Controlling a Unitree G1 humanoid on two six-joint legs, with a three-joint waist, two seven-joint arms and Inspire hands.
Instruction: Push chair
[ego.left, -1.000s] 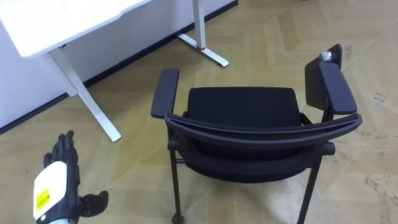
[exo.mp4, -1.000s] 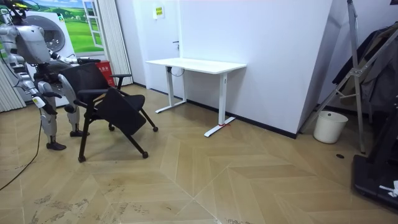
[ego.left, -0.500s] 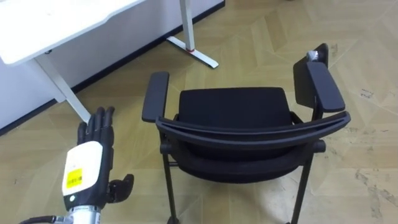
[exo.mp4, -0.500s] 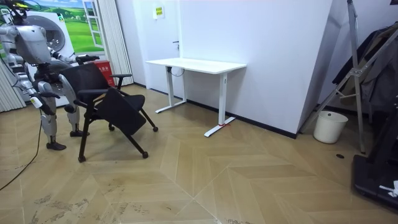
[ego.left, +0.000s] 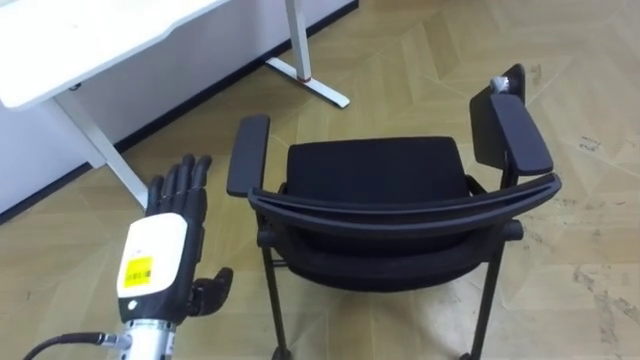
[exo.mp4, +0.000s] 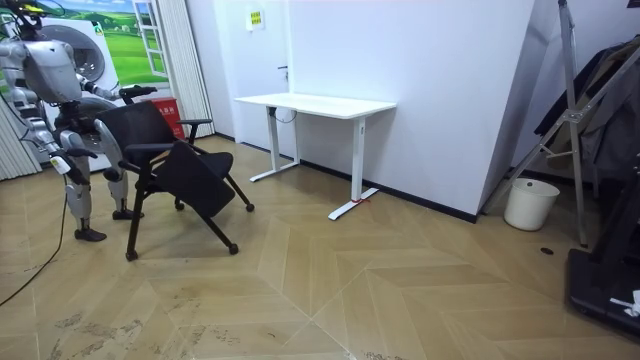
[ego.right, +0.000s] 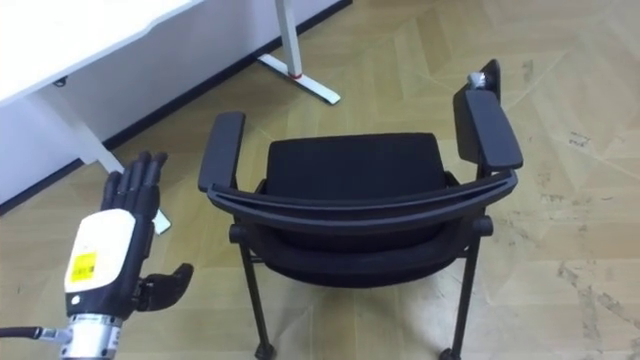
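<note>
Chair (ego.left: 375, 175): in the left eye view it stands straight ahead of you on the floor (ego.left: 420, 60), back rail (ego.left: 400, 210) nearest, seat facing away.
Left hand (ego.left: 165, 250): just beside the left armrest (ego.left: 248, 155) and apart from it, fingers straight, thumb out, holding nothing.
Progress: nothing touches the chair, so I judge the push not begun. Contact and the whole shove are left.
Right eye view: same layout, with the white desk (ego.right: 70, 40) ahead-left.
Room view: you stand behind the chair. Your right hand (exo.mp4: 63, 162) is low at your side, state unclear.
Floor: bare wood parquet up to the desk.
Room: white wall (exo.mp4: 430, 90), bin (exo.mp4: 530, 203) well apart at the room view's right.
</note>
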